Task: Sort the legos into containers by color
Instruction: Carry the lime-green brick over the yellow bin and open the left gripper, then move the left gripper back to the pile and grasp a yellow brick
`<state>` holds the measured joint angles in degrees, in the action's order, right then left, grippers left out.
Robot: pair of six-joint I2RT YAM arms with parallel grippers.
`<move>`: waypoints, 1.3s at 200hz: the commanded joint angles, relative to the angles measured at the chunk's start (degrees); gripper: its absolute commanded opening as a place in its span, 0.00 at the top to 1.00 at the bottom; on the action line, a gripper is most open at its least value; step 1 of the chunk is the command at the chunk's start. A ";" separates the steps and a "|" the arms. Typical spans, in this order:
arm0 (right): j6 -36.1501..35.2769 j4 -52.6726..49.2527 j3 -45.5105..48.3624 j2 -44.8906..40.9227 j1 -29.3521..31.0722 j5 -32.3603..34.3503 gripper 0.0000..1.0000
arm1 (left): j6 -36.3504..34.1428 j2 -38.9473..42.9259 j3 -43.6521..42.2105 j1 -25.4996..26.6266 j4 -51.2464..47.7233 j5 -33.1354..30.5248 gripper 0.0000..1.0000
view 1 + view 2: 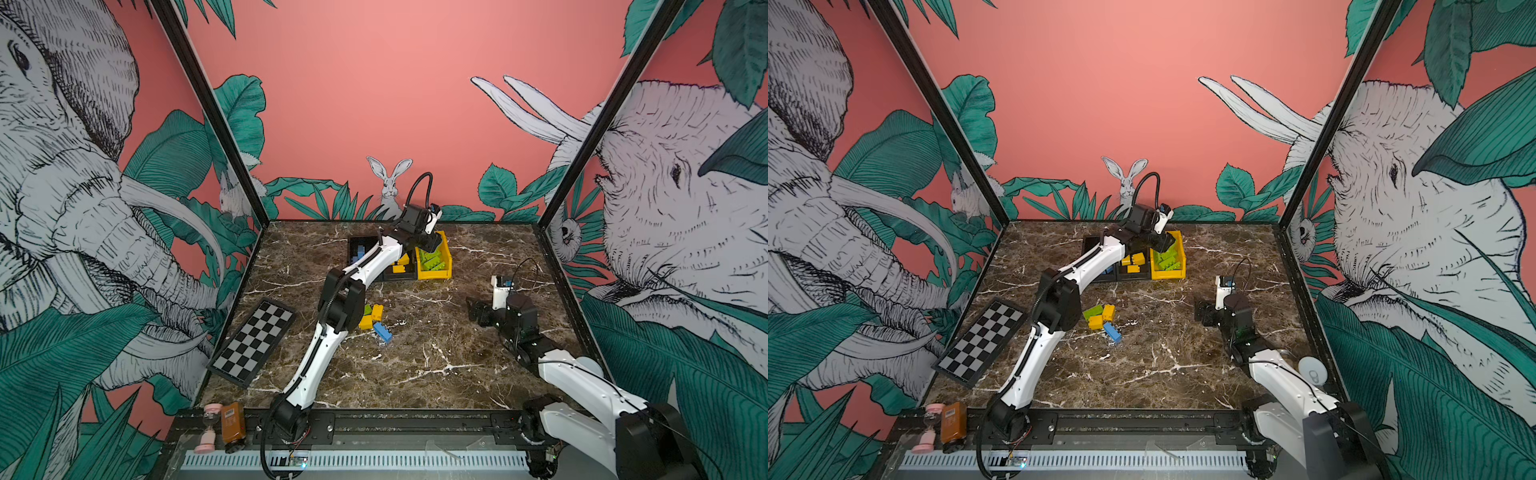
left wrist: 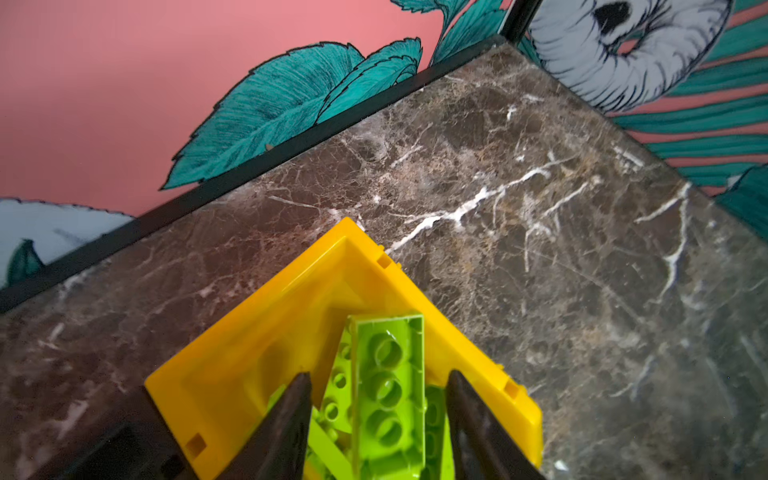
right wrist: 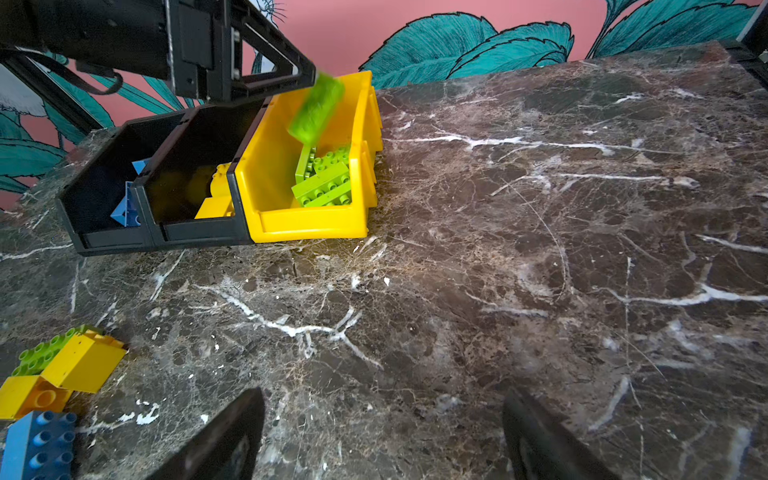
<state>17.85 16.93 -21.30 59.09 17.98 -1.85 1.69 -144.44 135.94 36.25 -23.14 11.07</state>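
Dropping: green brick (image 3: 316,109) blurs mid-air under spread left pincer (image 2: 379,375), above yellow bin (image 3: 307,226) of greens (image 3: 322,185).
Waiting: right pincer (image 3: 382,395) spread, empty, over tabletop (image 3: 540,249).

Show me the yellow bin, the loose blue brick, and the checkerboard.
yellow bin (image 3: 307,226): right wrist view, front wall.
blue brick (image 1: 382,332): a top view, studded top.
checkerboard (image 1: 252,338): a top view, middle squares.

Checkerboard (image 1: 252,340); perhaps a pink hourglass (image 1: 206,428)
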 commanded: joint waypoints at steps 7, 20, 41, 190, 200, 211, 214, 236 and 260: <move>0.25 1.85 -1.49 0.76 -0.13 -0.37 0.12 | -1.91 1.77 2.15 0.22 -2.74 -2.77 0.35; 0.30 1.95 -1.60 1.03 -0.13 -0.70 0.12 | -2.67 3.73 1.88 0.18 -3.42 -3.09 0.34; 0.49 1.86 -1.56 0.64 -0.14 -0.83 0.12 | -3.69 8.30 -0.06 0.24 -6.26 -3.27 0.34; 0.30 1.81 -2.26 3.21 -0.13 -1.50 0.12 | 6.87 51.98 -66.02 0.31 -12.96 -13.91 0.31; 0.35 1.86 -2.28 3.39 -0.12 -1.64 0.12 | 7.18 51.61 -67.85 0.29 -10.66 -14.04 0.30; 0.30 2.05 -2.29 3.55 -0.12 -1.76 0.12 | 7.80 50.59 -68.61 0.31 -9.55 -14.08 0.30; 0.29 2.05 -2.26 3.61 -0.13 -1.62 0.12 | 8.04 50.29 -68.69 0.31 -9.42 -13.91 0.30; 0.25 2.15 -2.27 4.09 -0.13 -1.76 0.12 | 9.06 47.45 -69.15 0.31 -6.73 -12.52 0.30; 0.21 2.15 -2.52 4.52 -0.09 -1.86 0.12 | 9.38 45.11 -69.23 0.29 -4.34 -12.40 0.30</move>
<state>18.04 16.99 -22.24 63.00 17.98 -3.64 9.37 -97.49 67.46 36.29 -31.38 -2.20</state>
